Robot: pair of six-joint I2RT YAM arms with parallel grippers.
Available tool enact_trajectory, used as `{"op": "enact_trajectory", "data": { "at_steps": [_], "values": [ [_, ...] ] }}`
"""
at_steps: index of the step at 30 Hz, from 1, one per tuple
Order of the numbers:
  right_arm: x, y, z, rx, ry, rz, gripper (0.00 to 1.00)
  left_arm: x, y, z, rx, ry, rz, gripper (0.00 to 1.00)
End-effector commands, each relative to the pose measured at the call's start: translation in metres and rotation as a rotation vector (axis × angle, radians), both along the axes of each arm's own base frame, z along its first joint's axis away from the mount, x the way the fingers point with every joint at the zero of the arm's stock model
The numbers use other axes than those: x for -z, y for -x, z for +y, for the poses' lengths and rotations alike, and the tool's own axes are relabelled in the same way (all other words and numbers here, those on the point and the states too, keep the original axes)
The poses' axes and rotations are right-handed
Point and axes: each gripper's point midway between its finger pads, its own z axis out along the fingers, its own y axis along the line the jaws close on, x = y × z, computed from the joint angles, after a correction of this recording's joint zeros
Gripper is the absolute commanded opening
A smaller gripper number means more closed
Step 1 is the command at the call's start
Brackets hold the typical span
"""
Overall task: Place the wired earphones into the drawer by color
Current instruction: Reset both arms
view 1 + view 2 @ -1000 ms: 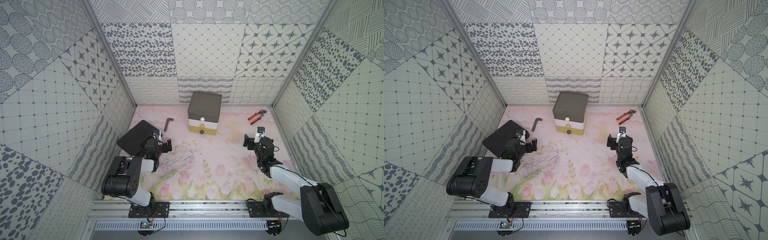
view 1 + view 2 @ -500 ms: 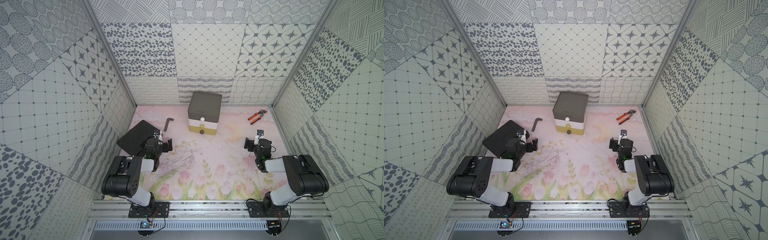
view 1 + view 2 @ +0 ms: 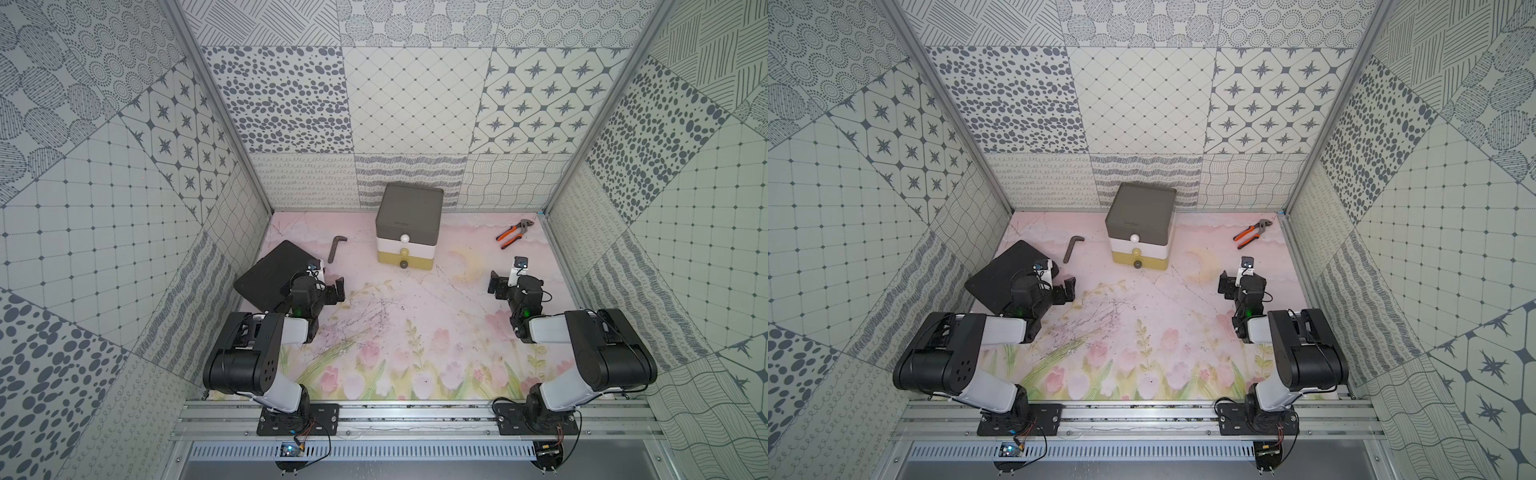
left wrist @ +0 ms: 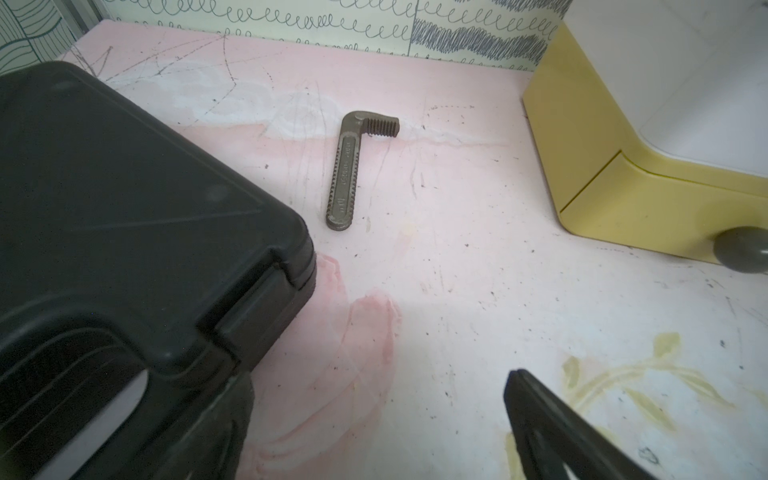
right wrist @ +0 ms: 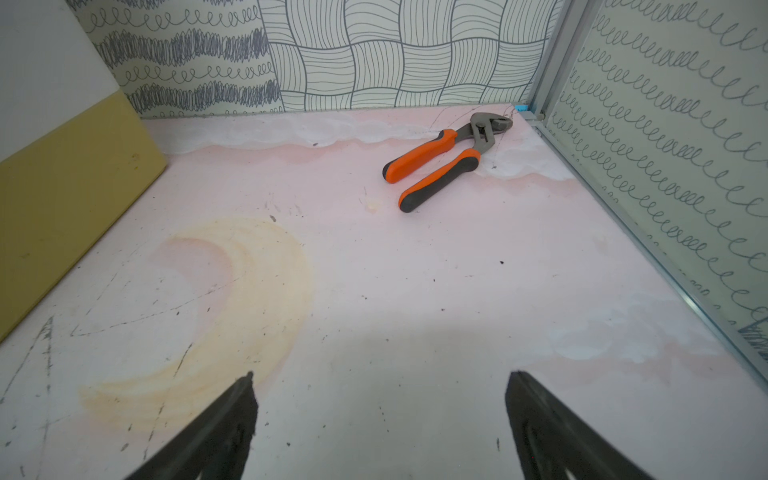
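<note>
Patchwork wall panels point(image 3: 407, 104), cream with grey prints of dots, stars, lattice, scribbles and wavy hatching, close the cell on the left, right and far sides. Aluminium corner posts point(image 3: 221, 108) rise at the far corners. The scuffed pink worktop point(image 3: 415, 332) shows tulips along its near edge, white clouds at the far edge and a yellow crescent moon point(image 5: 286, 282) right of centre. An aluminium rail point(image 3: 415, 415) spans the near edge. The light is soft and even.

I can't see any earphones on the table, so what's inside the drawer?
The drawer has all three tiers pushed shut, so its inside is hidden. No earphones show in any view; nothing lies on its grey top.
</note>
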Motion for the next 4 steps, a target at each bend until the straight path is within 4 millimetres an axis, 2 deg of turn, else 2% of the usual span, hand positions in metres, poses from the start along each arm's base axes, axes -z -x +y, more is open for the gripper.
{"op": "enact_trajectory", "data": {
  "at_steps": [1,4],
  "values": [
    [-0.0191,-0.0080,-0.0002,0.003,-0.007,-0.064,0.97,-0.0074,-0.0048,-0.0050,0.030,-0.012,-0.032,0.99],
    [-0.0188,-0.0079,-0.0002,0.003,-0.007,-0.063,0.97,-0.0081,-0.0049,-0.0051,0.030,-0.012,-0.034,0.99]
  ]
}}
